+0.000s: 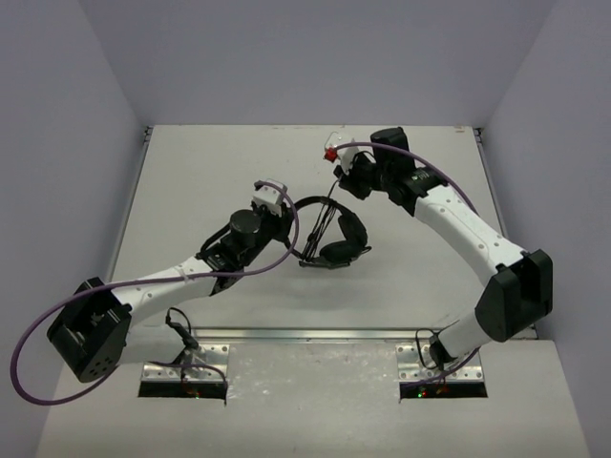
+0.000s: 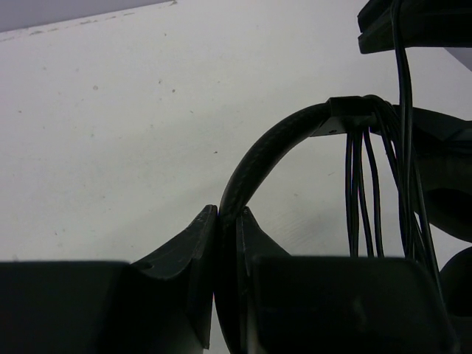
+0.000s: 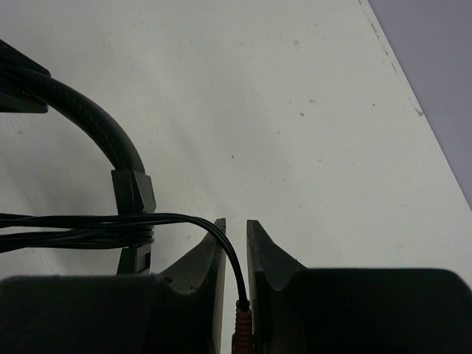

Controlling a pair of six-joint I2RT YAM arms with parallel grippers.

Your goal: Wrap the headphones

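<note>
Looking around first, you have a bare white table (image 1: 191, 181) closed in by grey walls (image 1: 305, 57), with two metal mounting plates (image 1: 181, 375) at the near edge. The left arm's purple cable loops just left of the work. Nothing else lies on the surface.

The headphones (image 1: 329, 234) are held up above mid-table between the two arms. Their headband (image 2: 258, 162) arcs to the left and far side, and the earcups (image 1: 346, 243) are at the right, nearer end. So the long axis runs roughly left to right, angled slightly toward you.

Your left gripper (image 2: 227, 221) has its jaws pinched tight on the headband near the crown. Several strands of the thin black cable (image 2: 361, 192) cross the band by its slider block. They hang close together.

Your right gripper (image 3: 236, 236) sits far-right of the headset, jaws narrow. One cable strand runs down between them to a reddish plug (image 3: 242, 324) held in the gap.

Both wrist views are half blocked by the dark finger bodies. The earcups are cut off at the left wrist frame's right edge. You cannot make out a mic. From above, you can't tell how many cable turns are on the band.
</note>
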